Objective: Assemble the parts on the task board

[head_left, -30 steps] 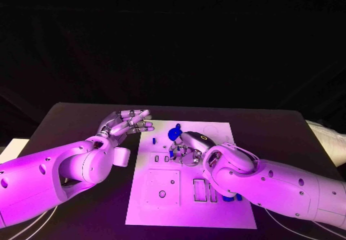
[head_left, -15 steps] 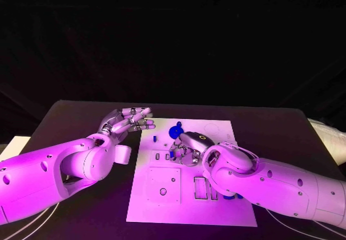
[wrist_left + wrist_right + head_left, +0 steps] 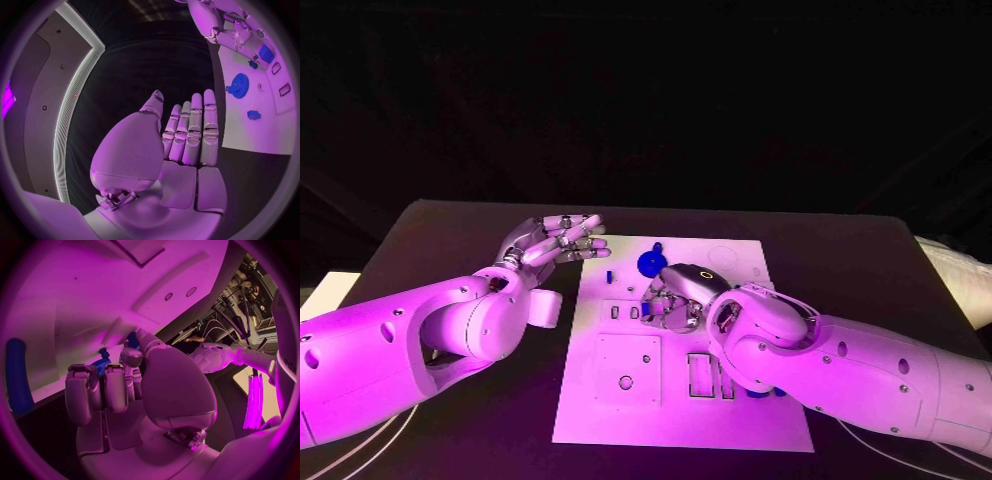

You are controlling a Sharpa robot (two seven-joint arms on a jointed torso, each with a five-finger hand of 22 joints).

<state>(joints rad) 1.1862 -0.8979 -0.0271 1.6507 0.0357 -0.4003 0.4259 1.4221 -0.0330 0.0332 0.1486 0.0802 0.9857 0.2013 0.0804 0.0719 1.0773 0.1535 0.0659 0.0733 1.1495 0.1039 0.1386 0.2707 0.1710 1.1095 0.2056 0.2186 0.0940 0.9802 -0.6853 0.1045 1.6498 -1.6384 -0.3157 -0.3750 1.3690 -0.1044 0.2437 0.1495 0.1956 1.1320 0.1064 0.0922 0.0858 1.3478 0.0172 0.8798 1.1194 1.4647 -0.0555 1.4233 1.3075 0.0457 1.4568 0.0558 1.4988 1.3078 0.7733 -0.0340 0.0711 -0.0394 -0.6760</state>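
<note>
One white task board (image 3: 678,400), two hands, left hand (image 3: 557,241) and right hand (image 3: 678,298), one blue gear (image 3: 651,264)

black table (image 3: 459,225), white task board (image 3: 733,420) lying flat at its middle

A black table (image 3: 459,225) is seen in the head view, with a dark, unlit backdrop (image 3: 646,100) behind it in which no detail can be made out. Pale surfaces are glimpsed just past the table's edges on either side. In the left wrist view, a dark wall panel (image 3: 37,90) is bordered by a thin bright light strip (image 3: 75,85). In the right wrist view, hanging cables (image 3: 228,315) are visible in a dim, cluttered area.
</note>
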